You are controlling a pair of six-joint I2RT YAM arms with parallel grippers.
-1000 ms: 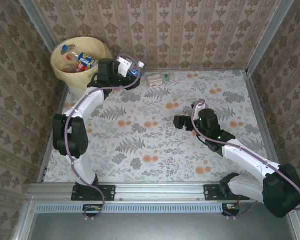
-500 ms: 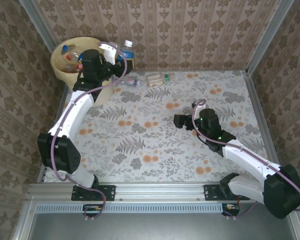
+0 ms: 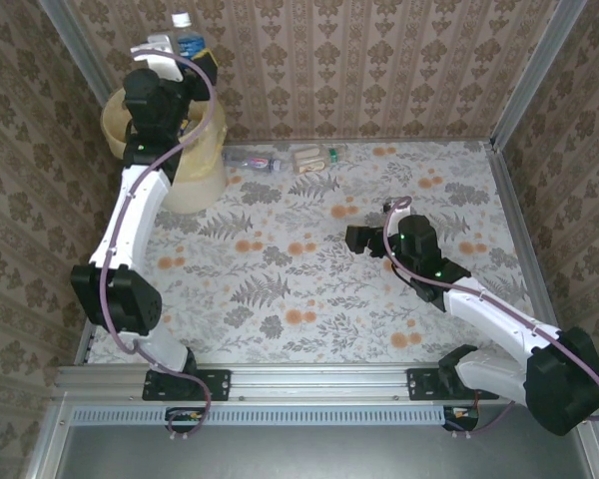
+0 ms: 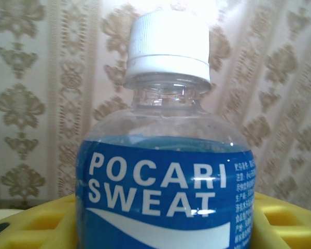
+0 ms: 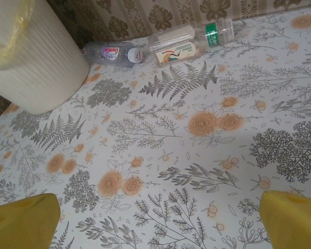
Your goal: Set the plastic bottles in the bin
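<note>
Right gripper (image 3: 357, 240) hangs low over the middle of the floral table (image 3: 309, 299), yellow fingers (image 5: 22, 224) spread wide apart with nothing between them, pointing toward the far left. Farther back, along the foot of the far wall, two plastic bottles lie on their sides end to end: a clear bottle with a purple label (image 3: 250, 160), near the bin's base, and a flattened clear bottle with a green band (image 3: 314, 157) just right of it. The bin (image 3: 195, 180) stands upright in the far left corner, left arm crossing in front of it. Left gripper (image 3: 178, 55) is raised high by the bin's far rim, fingers (image 4: 282, 218) clamped on both sides of a blue Pocari Sweat bottle (image 4: 163, 171), upright, white cap on top, wallpaper behind. Can't tell whether it is right over the opening.
</note>
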